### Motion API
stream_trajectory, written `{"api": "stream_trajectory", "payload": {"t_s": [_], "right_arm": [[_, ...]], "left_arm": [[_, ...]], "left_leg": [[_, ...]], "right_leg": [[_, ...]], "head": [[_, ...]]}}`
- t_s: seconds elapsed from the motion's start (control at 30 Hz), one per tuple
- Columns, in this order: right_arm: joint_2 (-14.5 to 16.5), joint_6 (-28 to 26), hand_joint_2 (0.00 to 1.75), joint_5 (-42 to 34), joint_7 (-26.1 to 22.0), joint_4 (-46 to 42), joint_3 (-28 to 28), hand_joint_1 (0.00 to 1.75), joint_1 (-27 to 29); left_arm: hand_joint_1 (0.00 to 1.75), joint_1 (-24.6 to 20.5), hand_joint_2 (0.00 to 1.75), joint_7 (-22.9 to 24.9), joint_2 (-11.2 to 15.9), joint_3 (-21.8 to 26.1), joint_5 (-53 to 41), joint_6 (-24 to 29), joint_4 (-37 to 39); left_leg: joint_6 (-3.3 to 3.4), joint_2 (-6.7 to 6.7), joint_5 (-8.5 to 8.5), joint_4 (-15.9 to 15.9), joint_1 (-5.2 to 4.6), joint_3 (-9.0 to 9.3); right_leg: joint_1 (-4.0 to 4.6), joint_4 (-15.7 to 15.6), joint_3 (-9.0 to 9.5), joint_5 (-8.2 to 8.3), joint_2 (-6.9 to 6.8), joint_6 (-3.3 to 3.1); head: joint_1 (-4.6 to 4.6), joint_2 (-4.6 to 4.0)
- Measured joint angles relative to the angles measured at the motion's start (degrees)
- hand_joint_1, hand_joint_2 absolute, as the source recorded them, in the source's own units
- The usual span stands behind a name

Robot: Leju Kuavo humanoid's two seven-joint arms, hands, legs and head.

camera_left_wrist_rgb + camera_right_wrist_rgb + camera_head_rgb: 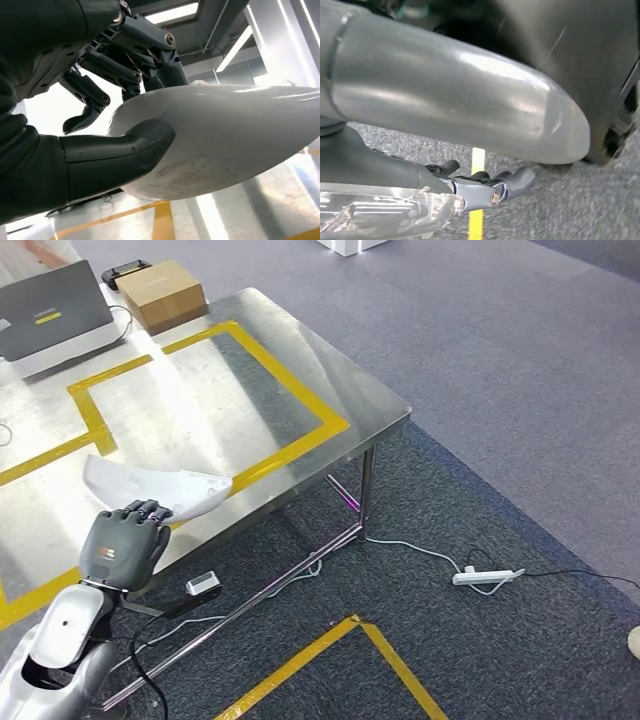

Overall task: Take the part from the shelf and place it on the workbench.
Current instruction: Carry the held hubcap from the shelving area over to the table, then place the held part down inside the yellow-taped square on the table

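Observation:
The part [162,490] is a long white curved shell. My left hand [124,543] holds it by its near end, low over the front edge of the steel workbench [226,390], across the yellow tape line. In the left wrist view the thumb [124,150] lies under the part [234,135] and the dark fingers [124,70] lie over its upper side. Whether the part touches the benchtop I cannot tell. My right hand [482,190] hangs above the carpet with its fingers stretched out and nothing in them.
A laptop [49,310] and a cardboard box [162,295] sit at the bench's far side. The bench's corner leg [367,485] stands to the right. A white power strip [487,578] with cables and yellow tape [355,640] lie on the carpet.

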Motion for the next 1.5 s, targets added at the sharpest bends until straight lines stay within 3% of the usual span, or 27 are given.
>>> {"api": "stream_trajectory", "payload": {"t_s": [0.07, 0.1, 0.13, 0.17, 0.27, 0.33, 0.43, 0.63, 0.83, 1.13, 1.37, 1.5], "right_arm": [[0.1, 0.0, 0.0, 0.0, 0.0, 0.0, 0.0, 0.0, 0.1], [0.1, 0.0, 0.0, 0.0, 0.0, 0.0, 0.0, 0.0, 0.1], [0.1, 0.0, 0.0, 0.0, 0.0, 0.0, 0.0, 0.0, 0.1], [0.1, 0.1, 0.0, 0.0, 0.0, 0.0, 0.0, 0.0, 0.0], [0.3, 0.7, 0.0, 0.0, -0.1, 0.0, 0.0, 0.0, -0.4], [0.4, 1.0, 0.0, 0.0, -0.1, 0.0, 0.0, 0.0, -0.5], [0.4, 1.2, 0.0, 0.0, -0.1, 0.0, 0.0, 0.0, -0.5], [0.4, 1.7, 0.0, 0.0, -0.1, -0.1, 0.0, 0.0, -0.6], [0.8, 1.9, 0.0, 0.0, 0.1, -0.7, -0.1, 0.0, -0.4], [0.9, 1.9, 0.0, 0.0, 0.4, -1.5, -0.3, 0.0, -0.2], [2.5, -1.4, 0.0, -0.5, 4.7, -2.8, -1.8, 0.0, -0.5], [2.6, -1.4, 0.0, -1.4, 4.2, -3.5, -2.3, 0.0, -0.1]], "left_arm": [[1.75, -0.3, 1.75, 0.2, 0.0, -0.3, -0.4, -0.6, 0.3], [1.75, -0.4, 1.75, 0.3, -0.1, -0.4, -0.6, -0.9, 0.5], [1.75, -0.4, 1.75, 0.4, -0.1, -0.6, -0.9, -1.3, 0.8], [1.75, -0.4, 1.75, 0.4, -0.1, -0.7, -1.2, -1.7, 1.1], [1.75, -1.5, 1.75, 0.5, -0.4, -1.2, -1.9, -2.5, 2.7], [1.75, -2.7, 1.75, 0.5, -0.9, -1.8, -2.0, -2.6, 4.0], [1.75, -3.7, 1.75, 0.5, -1.6, -2.5, -2.0, -2.8, 5.8], [1.75, -6.5, 1.75, 1.0, -3.3, -3.4, -2.0, -4.4, 10.2], [1.75, -8.9, 1.75, 1.0, -4.7, -4.3, -2.1, -4.1, 15.0], [1.75, -10.8, 1.75, 1.9, -6.3, -5.4, -2.9, -4.1, 20.4], [1.75, -14.4, 1.75, 3.4, -7.8, -5.4, -3.2, -4.1, 26.0], [1.75, -15.1, 1.75, 4.0, -8.2, -5.4, -3.7, -4.2, 27.6]], "left_leg": [[-0.23, 2.23, -3.63, 7.5, -0.1, -3.49], [-0.25, 2.54, -4.54, 10.3, -0.1, -4.73], [-0.23, 2.65, -4.42, 11.3, -0.1, -5.07], [-0.14, 2.72, -3.28, 10.1, -0.11, -4.25], [0.48, 3.49, 1.24, -0.7, -0.31, 1.88], [0.82, 3.97, 1.85, -4.5, -0.44, 3.83], [0.75, 3.94, 1.9, -4.9, -0.49, 3.83], [1.54, 3.94, 1.9, -4.9, -0.63, 3.79], [1.74, 3.98, 2.02, -4.9, -0.75, 3.7], [1.78, 3.98, 2.15, -4.9, -0.63, 3.7], [1.69, 3.97, 2.24, -4.9, -0.51, 3.69], [1.69, 3.97, 2.25, -4.9, -0.51, 3.69]], "right_leg": [[0.25, -0.1, -0.04, -0.02, -1.46, -0.37], [0.33, -0.1, -0.05, -0.06, -2.07, -0.42], [0.38, -0.1, -0.05, -0.09, -2.62, -0.45], [0.42, 0.0, -0.03, -0.11, -3.04, -0.45], [0.65, 0.1, -0.03, -0.19, -3.87, -0.13], [0.97, 0.2, -0.3, -0.22, -4.09, 0.01], [1.14, 0.0, -0.41, 0.03, -4.06, -0.56], [1.03, -0.9, -0.07, 0.62, -4.05, 0.36], [0.9, -0.9, -0.05, 0.85, -3.94, 0.99], [1.01, -0.8, -0.13, 0.85, -3.94, 1.03], [1.1, -0.8, -0.1, 0.86, -3.91, 1.02], [1.1, -0.8, -0.1, 0.86, -3.91, 1.02]], "head": [[-0.27, 0.0], [-0.26, 0.0], [-0.26, 0.0], [-0.26, 0.0], [-0.26, 0.0], [-0.16, 0.0], [-0.06, 0.0], [-0.06, 0.0], [-0.09, 0.0], [-0.1, 0.0], [-0.09, 0.0], [-0.11, 0.0]]}}
